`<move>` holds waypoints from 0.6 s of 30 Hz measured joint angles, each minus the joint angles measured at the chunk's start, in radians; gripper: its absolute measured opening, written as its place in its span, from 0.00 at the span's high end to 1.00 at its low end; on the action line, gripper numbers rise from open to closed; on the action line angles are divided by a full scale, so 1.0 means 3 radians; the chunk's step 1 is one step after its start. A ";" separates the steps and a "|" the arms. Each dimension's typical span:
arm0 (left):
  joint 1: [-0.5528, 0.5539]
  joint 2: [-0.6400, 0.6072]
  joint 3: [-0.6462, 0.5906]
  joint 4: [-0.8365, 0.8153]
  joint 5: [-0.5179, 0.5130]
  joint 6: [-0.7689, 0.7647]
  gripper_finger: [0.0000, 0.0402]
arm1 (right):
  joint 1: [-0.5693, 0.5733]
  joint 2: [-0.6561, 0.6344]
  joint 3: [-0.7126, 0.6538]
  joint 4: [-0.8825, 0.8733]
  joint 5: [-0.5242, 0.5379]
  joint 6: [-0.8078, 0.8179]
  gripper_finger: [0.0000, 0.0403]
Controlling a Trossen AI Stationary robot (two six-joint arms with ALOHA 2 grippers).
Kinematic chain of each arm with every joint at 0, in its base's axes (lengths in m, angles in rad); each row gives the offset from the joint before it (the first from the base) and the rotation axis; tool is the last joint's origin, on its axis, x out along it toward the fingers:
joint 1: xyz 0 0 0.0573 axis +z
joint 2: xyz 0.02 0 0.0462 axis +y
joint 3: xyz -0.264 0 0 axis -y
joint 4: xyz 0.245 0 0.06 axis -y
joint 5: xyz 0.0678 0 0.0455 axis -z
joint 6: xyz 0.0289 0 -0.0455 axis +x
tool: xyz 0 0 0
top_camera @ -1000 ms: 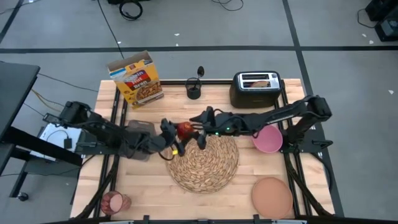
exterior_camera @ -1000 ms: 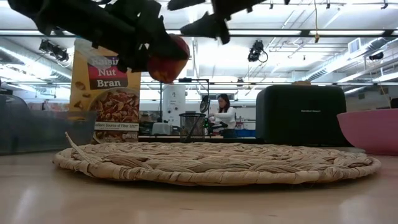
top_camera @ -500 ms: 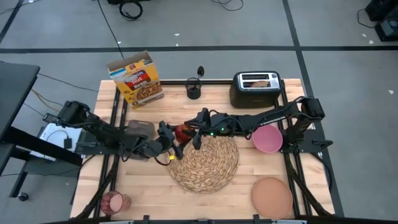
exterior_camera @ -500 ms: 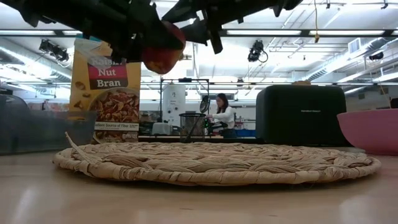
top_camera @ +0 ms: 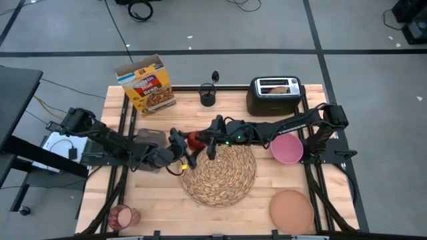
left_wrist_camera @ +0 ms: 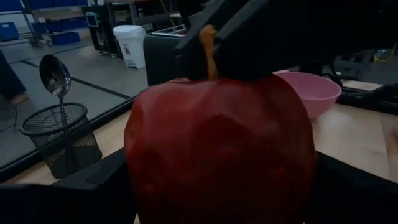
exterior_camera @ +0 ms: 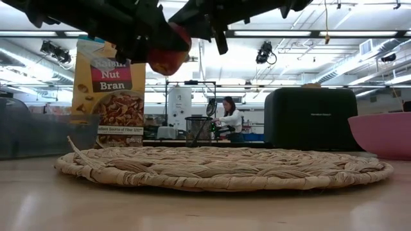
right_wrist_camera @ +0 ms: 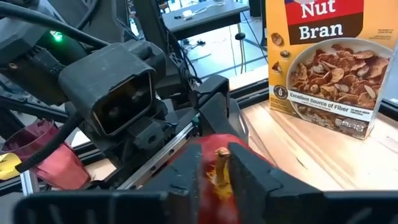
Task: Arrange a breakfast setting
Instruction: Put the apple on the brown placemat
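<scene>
Centre frame, above the round woven straw placemat's (top_camera: 220, 170) rim, my left gripper (top_camera: 189, 148) grips the small red apple (top_camera: 194, 139); my right gripper (top_camera: 208, 140) pinches its stem. I'd confirm that pinch before releasing left.

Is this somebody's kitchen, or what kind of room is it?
Probably a robotics lab, not a kitchen. The wooden table stands on a grey taped floor, industrial strip lights hang overhead, and a person works at a bench behind.

Rough woven straw placemat (exterior_camera: 225, 168), wooden table (top_camera: 160, 197)
</scene>
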 joint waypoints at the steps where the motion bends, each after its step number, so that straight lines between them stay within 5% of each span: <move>1: 0.0013 0.0000 0.0000 0.0002 0.0001 -0.0001 0.17 | 0.0000 0.0000 0.0001 0.0002 -0.0001 -0.0001 0.84; 5: 0.0052 0.0000 0.0000 -0.0001 0.0008 0.0006 0.13 | -0.0003 0.0000 0.0001 0.0002 0.0001 -0.0025 0.96; 13: 0.0070 0.0000 0.0056 -0.0081 0.0010 0.0069 0.11 | -0.0002 0.0000 0.0001 0.0018 0.0001 -0.0031 0.96; 18: 0.0071 -0.0082 0.0246 -0.0691 0.0076 -0.0053 0.11 | 0.0000 0.0005 -0.0001 0.0084 -0.0001 -0.0133 0.96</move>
